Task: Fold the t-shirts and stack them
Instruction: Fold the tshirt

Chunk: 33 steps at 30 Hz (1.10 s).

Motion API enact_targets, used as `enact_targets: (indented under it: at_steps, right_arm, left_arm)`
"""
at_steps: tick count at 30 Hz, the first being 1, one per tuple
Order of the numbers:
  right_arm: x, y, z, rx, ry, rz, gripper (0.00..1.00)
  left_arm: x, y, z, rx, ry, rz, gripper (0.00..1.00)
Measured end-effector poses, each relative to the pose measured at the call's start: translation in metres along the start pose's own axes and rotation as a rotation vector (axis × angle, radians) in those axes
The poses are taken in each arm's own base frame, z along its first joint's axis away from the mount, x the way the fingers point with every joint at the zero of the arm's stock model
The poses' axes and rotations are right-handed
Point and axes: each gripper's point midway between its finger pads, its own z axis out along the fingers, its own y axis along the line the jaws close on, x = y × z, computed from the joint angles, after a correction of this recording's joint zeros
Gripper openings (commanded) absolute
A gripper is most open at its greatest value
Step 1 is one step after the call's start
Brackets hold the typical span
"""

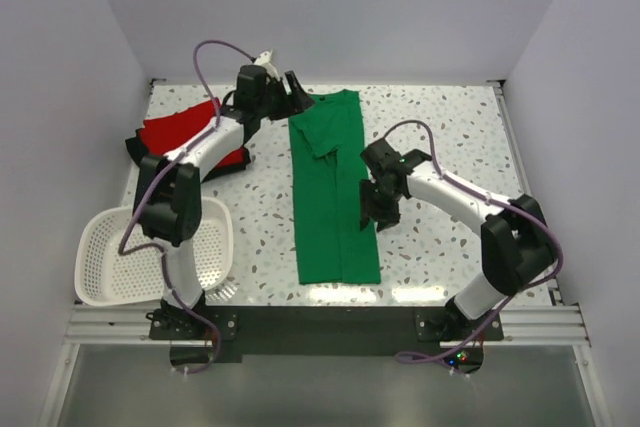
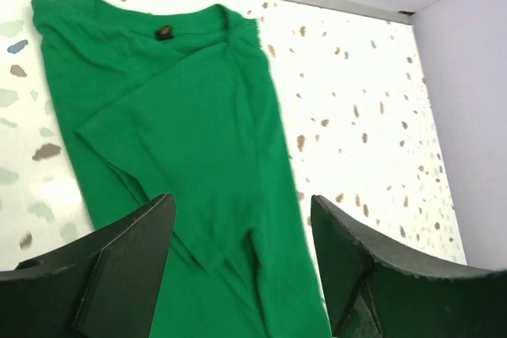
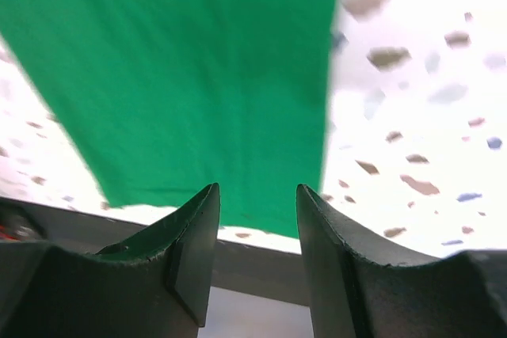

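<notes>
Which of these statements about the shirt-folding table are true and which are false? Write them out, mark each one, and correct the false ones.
1. The green t-shirt lies folded into a long strip, its collar toward the far edge. True.
2. The left claw is shut on the green t-shirt's collar. False: its jaws stand open and hold nothing.
3. The red t-shirt lies on the left of the table, apart from the green t-shirt. True.
4. The red t-shirt lies inside the white slotted basket. False: it lies on the tabletop, beyond the basket.
5. The right claw grips a black t-shirt. False: it is open, holds nothing, and sits over the green t-shirt.
</notes>
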Motion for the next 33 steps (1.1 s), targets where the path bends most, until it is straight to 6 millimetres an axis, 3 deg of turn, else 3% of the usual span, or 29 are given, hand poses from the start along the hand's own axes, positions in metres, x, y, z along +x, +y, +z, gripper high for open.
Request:
enact_targets:
  at_steps: [3, 5, 7, 9, 12, 13, 16, 18, 25, 33]
  right_arm:
    - [0.028, -0.023, 0.008, 0.037, 0.051, -0.020, 0.48]
    - [0.051, -0.040, 0.017, 0.066, 0.106, -0.028, 0.47]
    - [0.066, -0.051, 0.023, 0.090, 0.146, -0.027, 0.47]
    - [0.079, -0.061, 0.028, 0.110, 0.179, -0.026, 0.47]
    - [0.090, -0.065, 0.030, 0.102, 0.196, -0.025, 0.47]
    - [0.092, -0.065, 0.030, 0.093, 0.191, -0.028, 0.46]
    - [0.096, -0.062, 0.028, 0.074, 0.182, -0.037, 0.46]
    - [0.100, -0.060, 0.028, 0.058, 0.180, -0.046, 0.46]
    - [0.117, -0.051, 0.029, 0.014, 0.186, -0.070, 0.46]
    - [0.117, -0.042, 0.033, -0.004, 0.174, -0.090, 0.44]
  left_arm:
    - [0.001, -0.049, -0.048, 0.011, -0.040, 0.062, 0.74]
    - [0.020, -0.080, -0.076, 0.026, -0.033, 0.098, 0.74]
    - [0.050, -0.101, -0.097, 0.033, -0.005, 0.123, 0.74]
    - [0.099, -0.106, -0.117, 0.008, 0.074, 0.134, 0.74]
    - [0.181, -0.087, -0.145, -0.080, 0.230, 0.128, 0.74]
    - [0.210, -0.071, -0.158, -0.134, 0.294, 0.123, 0.74]
    - [0.264, -0.041, -0.187, -0.244, 0.410, 0.121, 0.73]
    - [0.287, -0.029, -0.207, -0.292, 0.457, 0.120, 0.73]
    - [0.320, -0.027, -0.251, -0.309, 0.493, 0.061, 0.68]
    - [0.343, -0.007, -0.263, -0.371, 0.522, 0.004, 0.62]
